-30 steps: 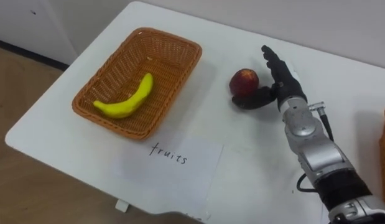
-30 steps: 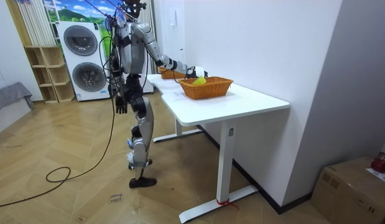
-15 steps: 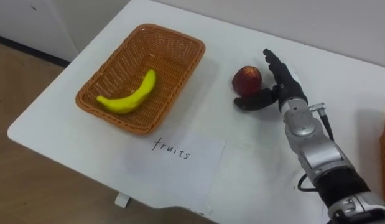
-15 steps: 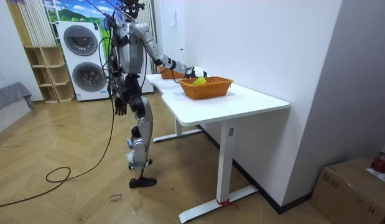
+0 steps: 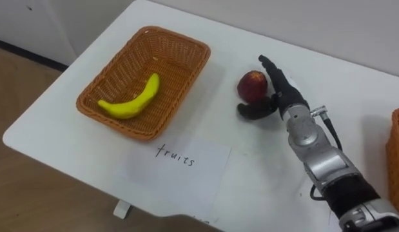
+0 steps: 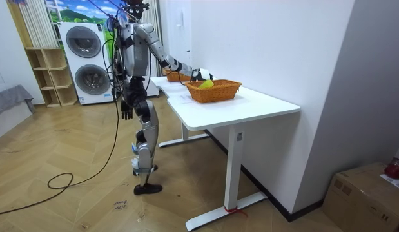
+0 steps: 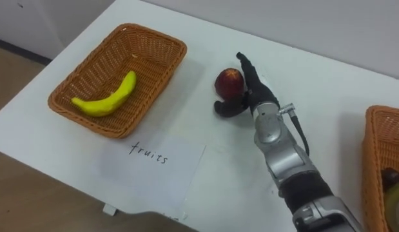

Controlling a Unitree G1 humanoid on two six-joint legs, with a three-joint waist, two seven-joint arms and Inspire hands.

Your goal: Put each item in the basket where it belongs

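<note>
The banana (image 5: 130,101) lies in our fruit basket (image 5: 186,64) (one done). Our right hand (image 5: 281,95), held open, brackets the apple (image 5: 251,84), not yet basketed.

A home-like room: stacked washing machines (image 6: 87,64), wooden shelf (image 6: 48,78), herringbone parquet floor (image 6: 57,200), white desk (image 6: 251,106).

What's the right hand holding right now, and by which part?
Nothing yet. The right hand is open, straight fingers beside the apple, thumb below it; apple rests on the table.
</note>
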